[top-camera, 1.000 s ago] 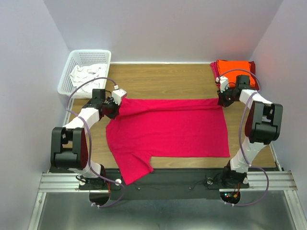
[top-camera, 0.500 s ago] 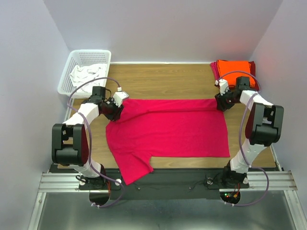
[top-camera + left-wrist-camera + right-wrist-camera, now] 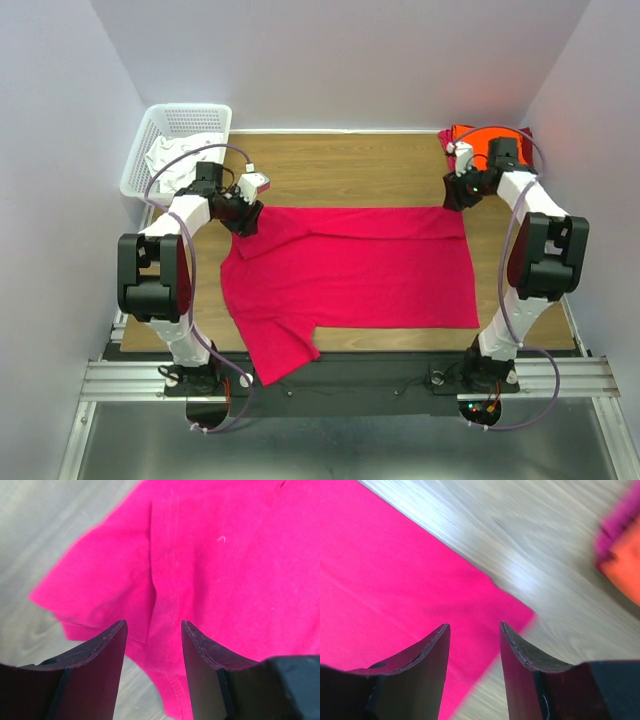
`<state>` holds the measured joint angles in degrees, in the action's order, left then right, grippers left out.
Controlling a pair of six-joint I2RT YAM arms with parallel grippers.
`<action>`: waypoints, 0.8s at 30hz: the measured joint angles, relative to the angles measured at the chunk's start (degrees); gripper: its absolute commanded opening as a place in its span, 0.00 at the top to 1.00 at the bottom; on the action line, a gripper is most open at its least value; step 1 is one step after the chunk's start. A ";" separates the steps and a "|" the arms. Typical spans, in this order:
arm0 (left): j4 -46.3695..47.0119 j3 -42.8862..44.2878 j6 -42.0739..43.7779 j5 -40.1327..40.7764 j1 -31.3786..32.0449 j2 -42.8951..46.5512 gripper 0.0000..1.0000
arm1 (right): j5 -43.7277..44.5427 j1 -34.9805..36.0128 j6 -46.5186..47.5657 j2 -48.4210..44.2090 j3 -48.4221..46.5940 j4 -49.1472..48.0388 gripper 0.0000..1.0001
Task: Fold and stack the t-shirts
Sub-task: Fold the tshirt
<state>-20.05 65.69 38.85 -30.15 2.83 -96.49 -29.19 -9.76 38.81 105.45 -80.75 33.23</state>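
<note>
A pinkish-red t-shirt (image 3: pixel 350 270) lies spread flat on the wooden table, one sleeve hanging toward the near edge. My left gripper (image 3: pixel 245 213) hovers open over its far left sleeve (image 3: pixel 100 585), with nothing between the fingers. In the left wrist view the left gripper (image 3: pixel 152 625) has cloth below it. My right gripper (image 3: pixel 452 198) stands open over the shirt's far right corner (image 3: pixel 510 610). In the right wrist view the right gripper (image 3: pixel 472 626) holds nothing. An orange t-shirt (image 3: pixel 490 142) lies folded at the back right on a darker red one (image 3: pixel 446 140).
A white basket (image 3: pixel 190 110) with white cloth (image 3: pixel 175 155) inside stands at the back left. Bare wood (image 3: pixel 340 170) runs behind the spread shirt. White walls close in on both sides.
Both grippers have opened and let go of the shirt's far edge. Each has drawn back toward the far side, and the shirt's far edge now lies flat.
</note>
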 measured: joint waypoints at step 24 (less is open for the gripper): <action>-4.94 -3.96 -4.59 -1.60 -8.79 0.35 0.42 | -8.13 34.91 -42.34 27.61 -30.82 -10.10 0.53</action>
<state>-24.99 61.73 34.26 -31.75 -5.96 -96.14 -37.32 25.15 -3.53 133.05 -111.57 23.14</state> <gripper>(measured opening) 0.589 0.465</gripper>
